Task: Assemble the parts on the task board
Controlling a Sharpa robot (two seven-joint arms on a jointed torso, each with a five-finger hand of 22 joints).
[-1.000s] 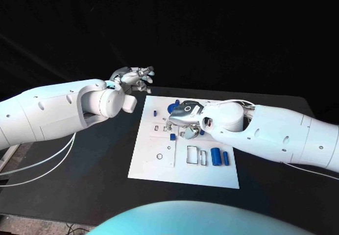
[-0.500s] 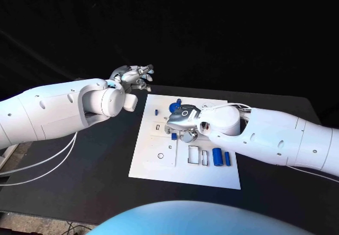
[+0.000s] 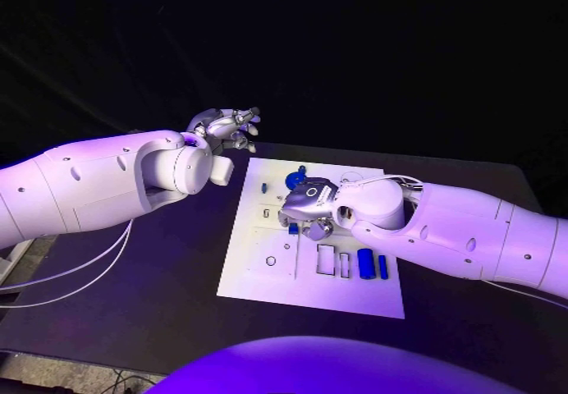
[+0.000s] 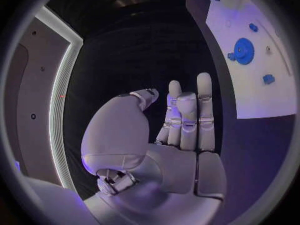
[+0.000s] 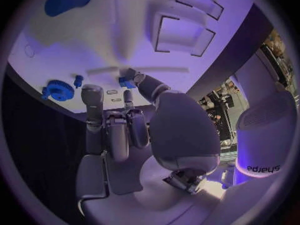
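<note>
Right hand (image 3: 310, 207): well above the task board (image 3: 267, 279), thumb tip over a small blue part (image 5: 125, 82); grip unclear. Left hand (image 3: 222, 128): raised past the board's far-left corner, fingers loosely apart, empty.

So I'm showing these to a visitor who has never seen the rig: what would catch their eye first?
Probably the right hand, well above the middle of the white task board, with a fingertip over a small blue part. Next, the left hand, raised off the board's far left corner, holding nothing. Then the blue gear near the board's far edge.
</note>
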